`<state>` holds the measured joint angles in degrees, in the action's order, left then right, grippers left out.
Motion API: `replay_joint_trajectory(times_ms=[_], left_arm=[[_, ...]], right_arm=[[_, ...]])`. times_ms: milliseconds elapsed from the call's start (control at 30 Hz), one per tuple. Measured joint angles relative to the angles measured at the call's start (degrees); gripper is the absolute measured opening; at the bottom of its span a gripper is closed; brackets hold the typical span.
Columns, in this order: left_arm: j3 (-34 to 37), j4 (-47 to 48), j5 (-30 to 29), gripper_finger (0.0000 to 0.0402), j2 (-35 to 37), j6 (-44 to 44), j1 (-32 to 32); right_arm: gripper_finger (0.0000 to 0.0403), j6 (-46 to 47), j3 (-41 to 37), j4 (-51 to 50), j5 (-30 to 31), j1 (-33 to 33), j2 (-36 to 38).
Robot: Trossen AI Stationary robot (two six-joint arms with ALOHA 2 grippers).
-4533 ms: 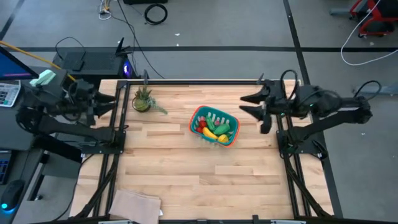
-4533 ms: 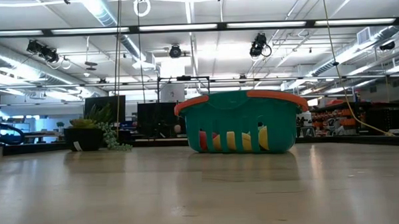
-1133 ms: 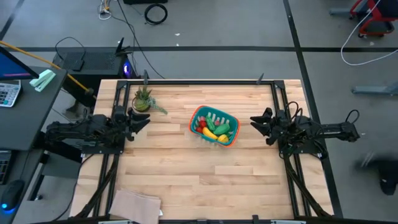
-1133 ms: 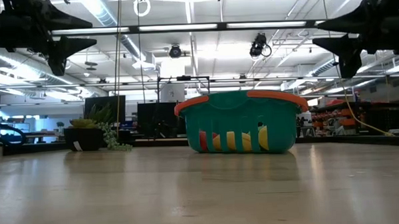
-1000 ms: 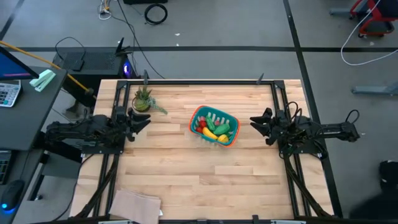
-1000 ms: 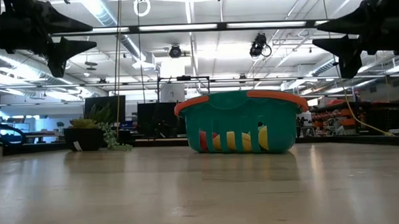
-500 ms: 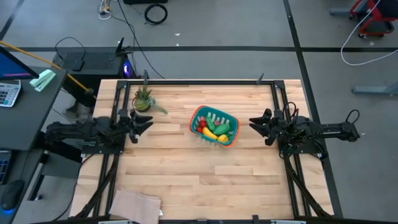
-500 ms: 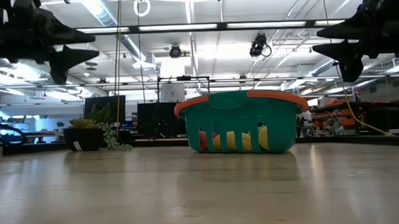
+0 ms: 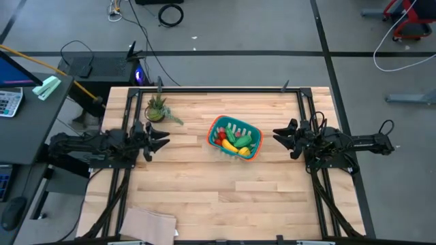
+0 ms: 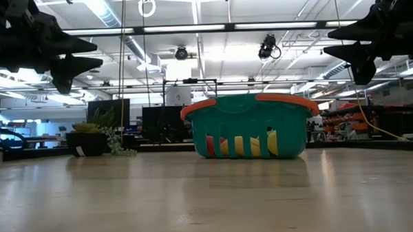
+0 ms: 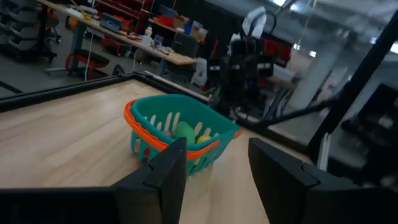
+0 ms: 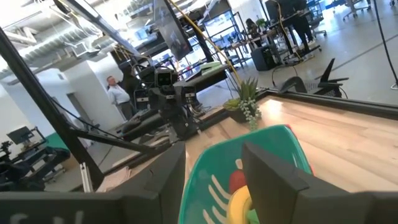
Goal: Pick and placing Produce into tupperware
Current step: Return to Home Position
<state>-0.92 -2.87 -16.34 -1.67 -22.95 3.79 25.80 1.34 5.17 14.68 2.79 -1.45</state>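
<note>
Holding left jaws and right jaws spread and empty, either side of the basket [image 10: 251, 121] with banana [image 9: 230, 145] inside; pulling home after coming down, keeping clear of the rim.

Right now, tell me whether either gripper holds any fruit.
No: the left gripper and right gripper are open and empty; the fruit lies in the basket.

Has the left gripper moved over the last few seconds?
Yes. In the high view the left gripper has shifted from the potted plant's outer side toward the teal basket.
</note>
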Motion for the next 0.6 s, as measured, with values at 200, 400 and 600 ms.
replay_joint_trajectory(times_ms=[200,400,600], left_arm=[[0.0,-0.1,0.2,0.018,-0.2,1.1,0.0],[0.1,-0.4,0.2,0.0182,-0.2,1.2,0.0],[0.1,-0.4,0.2,0.0177,-0.2,1.1,0.0]], right_arm=[[0.0166,0.0,0.1,0.0,0.0,0.0,0.0],[0.0166,0.0,0.1,0.0,0.0,0.0,0.0],[0.0166,0.0,0.1,0.0,0.0,0.0,0.0]])
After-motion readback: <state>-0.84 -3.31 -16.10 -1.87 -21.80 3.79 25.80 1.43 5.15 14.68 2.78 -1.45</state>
